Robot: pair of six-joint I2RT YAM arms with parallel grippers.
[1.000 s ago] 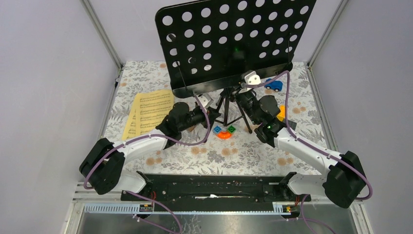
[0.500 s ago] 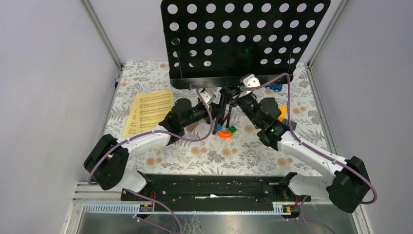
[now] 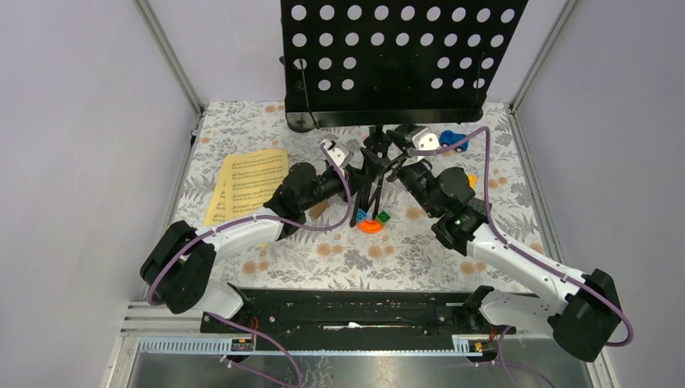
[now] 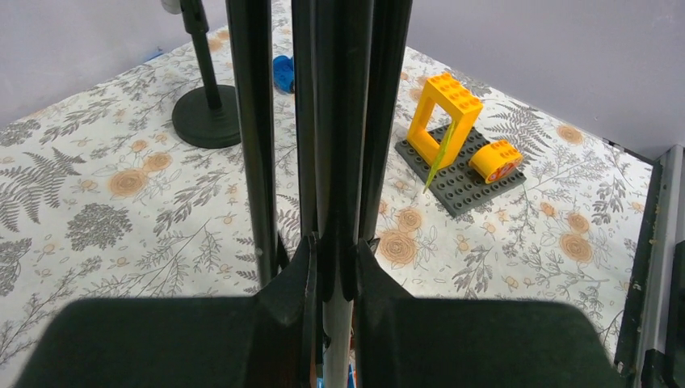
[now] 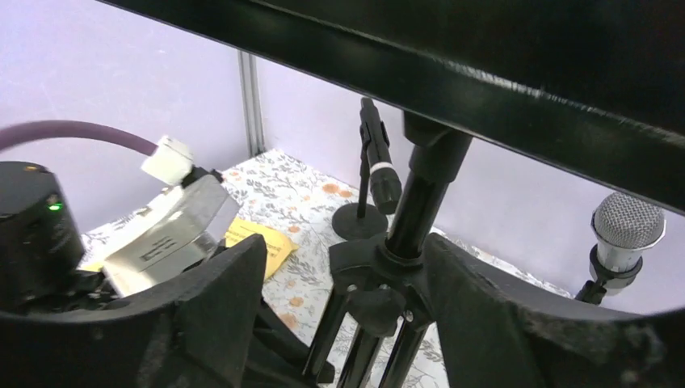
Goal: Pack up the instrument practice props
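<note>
The black perforated music rack [image 3: 404, 56] stands at the table's back centre, its tripod legs [image 3: 370, 190] drawn close together. My left gripper [image 3: 361, 179] is shut on one of the stand's legs, low down. My right gripper [image 3: 393, 159] is open, its fingers [image 5: 218, 283] either side of the tripod collar [image 5: 388, 263] without touching it. The yellow sheet-music pages [image 3: 246, 184] lie at the left. A black microphone [image 5: 380, 162] in its round-based holder [image 5: 359, 220] and a silver microphone [image 5: 628, 230] stand behind the stand.
A blue toy car [image 3: 454, 140] sits at the back right. An orange curved block [image 3: 371, 225] lies by the stand's feet. Yellow bricks on a grey plate [image 4: 456, 129] sit to the right. Frame posts and walls close in both sides.
The tripod legs have folded in from a spread stance. The rack's desk has swung upright. My right gripper has opened around the collar; the left has kept its grip.
</note>
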